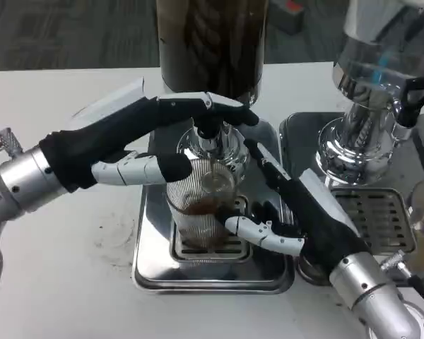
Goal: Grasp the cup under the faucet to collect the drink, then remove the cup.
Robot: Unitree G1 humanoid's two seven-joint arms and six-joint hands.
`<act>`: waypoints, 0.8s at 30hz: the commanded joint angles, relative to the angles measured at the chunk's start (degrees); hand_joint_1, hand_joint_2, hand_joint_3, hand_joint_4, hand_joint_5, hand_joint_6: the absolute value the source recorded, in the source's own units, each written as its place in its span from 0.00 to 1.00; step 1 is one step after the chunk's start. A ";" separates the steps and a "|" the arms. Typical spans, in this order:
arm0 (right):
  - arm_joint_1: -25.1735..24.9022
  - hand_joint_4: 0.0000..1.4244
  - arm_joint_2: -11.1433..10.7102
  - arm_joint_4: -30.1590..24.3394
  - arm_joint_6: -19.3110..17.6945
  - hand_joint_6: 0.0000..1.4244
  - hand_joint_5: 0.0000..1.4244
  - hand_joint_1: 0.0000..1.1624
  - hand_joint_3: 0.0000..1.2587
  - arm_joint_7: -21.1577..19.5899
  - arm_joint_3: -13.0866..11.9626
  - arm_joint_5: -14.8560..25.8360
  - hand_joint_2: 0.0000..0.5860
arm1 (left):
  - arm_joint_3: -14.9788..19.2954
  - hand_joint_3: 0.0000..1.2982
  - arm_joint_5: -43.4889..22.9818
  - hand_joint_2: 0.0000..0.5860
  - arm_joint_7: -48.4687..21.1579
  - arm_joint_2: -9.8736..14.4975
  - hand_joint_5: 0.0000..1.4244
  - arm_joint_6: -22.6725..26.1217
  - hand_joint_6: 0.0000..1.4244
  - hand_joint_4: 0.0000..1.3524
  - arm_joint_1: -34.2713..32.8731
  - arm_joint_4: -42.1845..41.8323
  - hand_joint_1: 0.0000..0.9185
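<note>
Under the faucet (209,138) — ribbed clear cup (201,205), brown drink.

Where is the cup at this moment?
In the head view the cup stands at centre on the drip tray, directly under the faucet, with the right hand open beside it and the left hand reaching over the faucet.

- A white table (71,268) is seen across the lower and left parts of the frame, faintly marked with dark smudges left of centre.
- Grey patterned carpet (71,32) is seen along the top of the frame, behind the table's far edge.
- Bright overhead light is reflected on the table's surface.
</note>
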 commanded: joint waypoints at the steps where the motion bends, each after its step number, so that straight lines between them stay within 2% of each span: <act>1: -1.13 0.00 0.13 1.45 -1.23 0.03 0.00 0.48 0.00 0.13 0.28 0.08 0.39 | -1.49 0.24 2.05 0.15 -1.55 0.91 0.17 -0.38 0.12 0.18 1.98 0.11 0.00; 24: -2.62 0.00 0.75 3.32 -2.38 0.04 0.00 0.47 0.00 0.92 0.93 0.88 0.38 | -1.86 0.25 2.05 0.15 -0.48 1.73 0.17 -0.22 0.12 0.18 2.83 -0.45 0.00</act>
